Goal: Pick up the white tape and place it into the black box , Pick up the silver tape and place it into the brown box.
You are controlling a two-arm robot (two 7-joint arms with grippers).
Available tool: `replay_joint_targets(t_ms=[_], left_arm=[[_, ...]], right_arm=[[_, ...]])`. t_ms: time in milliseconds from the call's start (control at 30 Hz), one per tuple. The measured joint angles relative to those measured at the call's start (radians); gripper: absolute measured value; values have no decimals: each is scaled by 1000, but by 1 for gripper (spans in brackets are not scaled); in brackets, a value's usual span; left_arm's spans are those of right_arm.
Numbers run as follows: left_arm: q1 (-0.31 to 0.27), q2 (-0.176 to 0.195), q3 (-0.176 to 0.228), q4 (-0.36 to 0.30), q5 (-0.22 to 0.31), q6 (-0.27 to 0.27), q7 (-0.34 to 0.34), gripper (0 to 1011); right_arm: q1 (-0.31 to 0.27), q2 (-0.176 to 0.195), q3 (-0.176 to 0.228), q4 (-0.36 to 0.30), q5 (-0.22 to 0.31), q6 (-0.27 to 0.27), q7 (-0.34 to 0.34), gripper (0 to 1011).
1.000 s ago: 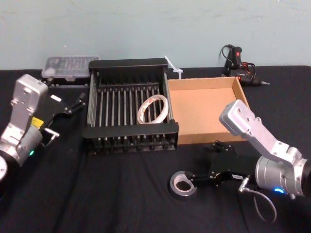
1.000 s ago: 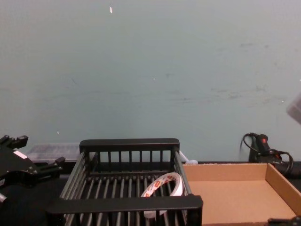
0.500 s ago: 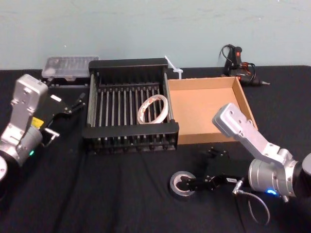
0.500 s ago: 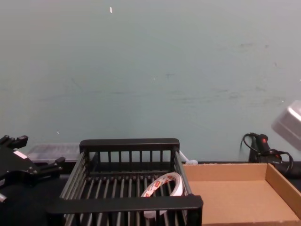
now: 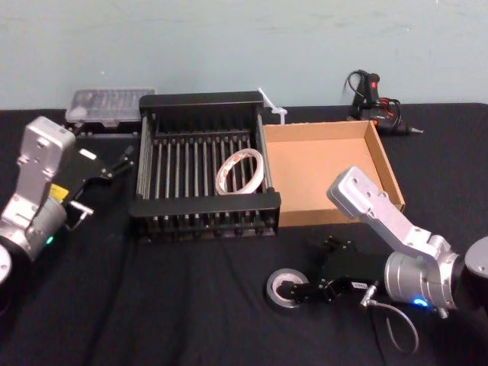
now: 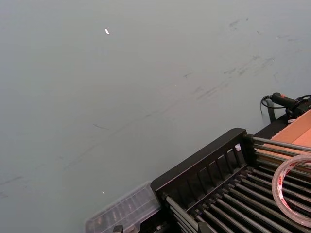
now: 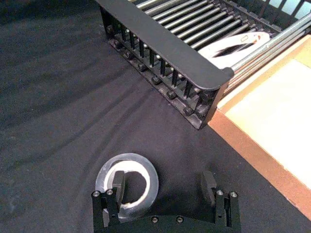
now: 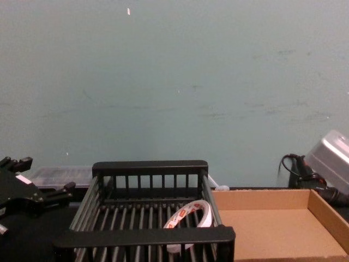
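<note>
- Near the front right corner of the black slatted plastic crate point(image 5: 206, 204) point(image 7: 165, 43), on the black tablecloth point(image 5: 175, 305): small, thick grey-silver duct tape roll point(image 5: 274, 284) point(image 7: 127, 159), lying flat, hole up, apart from the crate.
- Low over that roll: right gripper point(image 5: 309, 291) point(image 7: 163, 187), spread wide.
- One black finger point(image 7: 118, 182) at the roll's hole, close to the inner wall on the side away from the other finger; touching or not, cannot tell.
- Other finger point(image 7: 208, 187) outside the ring, well clear of its outer edge, over bare cloth.
- Nothing clamped; one wall of the roll below the gap between the two fingers.
- Inside the crate, toward its right side: thin white tape ring point(image 5: 221, 177) point(image 8: 191, 213) point(image 7: 233, 46) with red-orange print on the core, tilted, leaning on the barred floor.
- Against the crate's right wall: shallow tan cardboard tray point(image 5: 320, 168) point(image 8: 272, 224) point(image 7: 272, 111).
- Just left of the crate, raised off the cloth: left gripper point(image 5: 122, 162) point(image 8: 46, 177), fingers apart, holding nothing.
- Behind the crate's back left corner: clear plastic case point(image 5: 110, 103).
</note>
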Motion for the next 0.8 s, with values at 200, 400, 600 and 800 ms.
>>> replay_joint_targets(t_ms=[200, 400, 600, 800], left_arm=[[0, 0, 0, 0, 0, 0, 0, 1001], [0, 0, 0, 0, 0, 0, 0, 1001], [0, 0, 0, 0, 0, 0, 0, 1001], [0, 0, 0, 0, 0, 0, 0, 1001]], right_arm=[[9, -6, -9, 16, 0, -1, 0, 1002], [16, -12, -16, 29, -1, 0, -2, 1002], [20, -13, -19, 34, -2, 1, -2, 1002], [20, -13, -19, 33, -3, 1, -3, 1003]])
